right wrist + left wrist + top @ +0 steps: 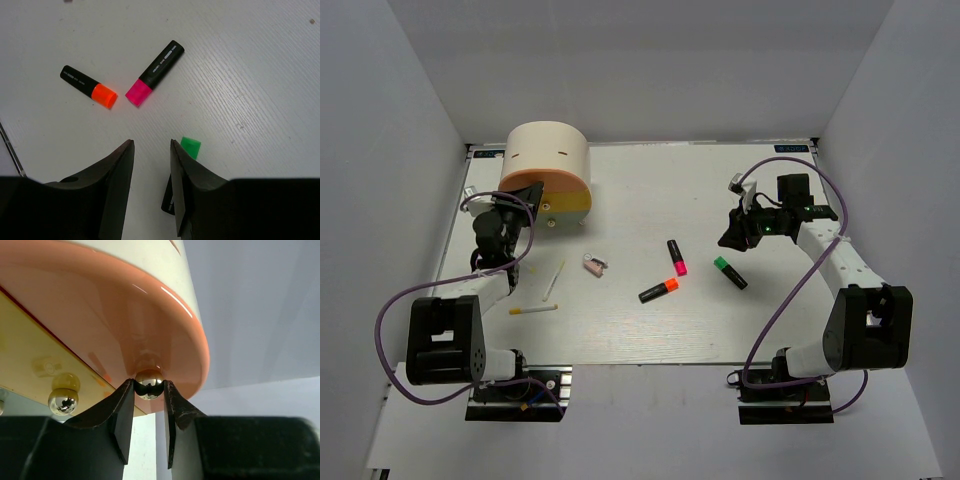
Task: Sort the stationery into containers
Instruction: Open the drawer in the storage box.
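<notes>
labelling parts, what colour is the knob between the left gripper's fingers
Shiny silver, mirror-like; the knob shows best in the left wrist view.

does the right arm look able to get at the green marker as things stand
Probably yes: the right gripper hangs open and empty just above the green marker, and nothing lies between them.

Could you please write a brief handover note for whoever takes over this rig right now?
Left gripper: shut on a knob of the organiser.
Right gripper: open, empty, over the green marker.
Pink marker, orange marker, two sticks, clip: loose on the table.
Done: nothing sorted.
To do: all six pieces into the organiser.
</notes>
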Controlling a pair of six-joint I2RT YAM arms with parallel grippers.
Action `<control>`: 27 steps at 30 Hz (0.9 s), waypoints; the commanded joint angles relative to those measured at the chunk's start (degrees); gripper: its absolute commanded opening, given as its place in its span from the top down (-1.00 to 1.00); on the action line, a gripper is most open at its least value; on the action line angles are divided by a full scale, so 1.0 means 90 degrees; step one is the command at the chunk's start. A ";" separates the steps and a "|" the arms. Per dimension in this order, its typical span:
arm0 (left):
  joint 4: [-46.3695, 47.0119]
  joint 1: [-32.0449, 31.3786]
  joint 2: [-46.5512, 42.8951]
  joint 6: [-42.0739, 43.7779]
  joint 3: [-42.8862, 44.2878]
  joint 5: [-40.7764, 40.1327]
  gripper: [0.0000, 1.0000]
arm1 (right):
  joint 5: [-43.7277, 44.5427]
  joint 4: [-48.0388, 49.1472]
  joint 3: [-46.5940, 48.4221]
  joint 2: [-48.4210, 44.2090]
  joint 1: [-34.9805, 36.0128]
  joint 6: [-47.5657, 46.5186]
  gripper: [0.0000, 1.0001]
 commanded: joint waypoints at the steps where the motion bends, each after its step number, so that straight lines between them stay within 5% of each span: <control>1: 0.0178 0.0039 -0.0117 -0.0028 -0.0054 0.0037 0.58 | -0.0149 0.0078 -0.0028 0.0034 -0.0040 -0.0132 0.18; 18: -0.0661 0.0039 -0.1826 -0.0028 -0.1325 0.0282 0.65 | -0.0198 0.0030 0.0041 0.0112 -0.0030 -0.0142 0.13; 22: -0.0799 0.0039 -0.1953 0.0041 -0.1325 0.0282 -0.30 | -0.0188 -0.0009 0.0031 0.0122 -0.0021 -0.0171 -0.04; 27: -0.1159 0.0039 -0.1953 0.0235 -0.1091 0.0409 -0.62 | -0.0159 -0.0068 0.0012 0.0103 -0.0020 -0.0230 -0.11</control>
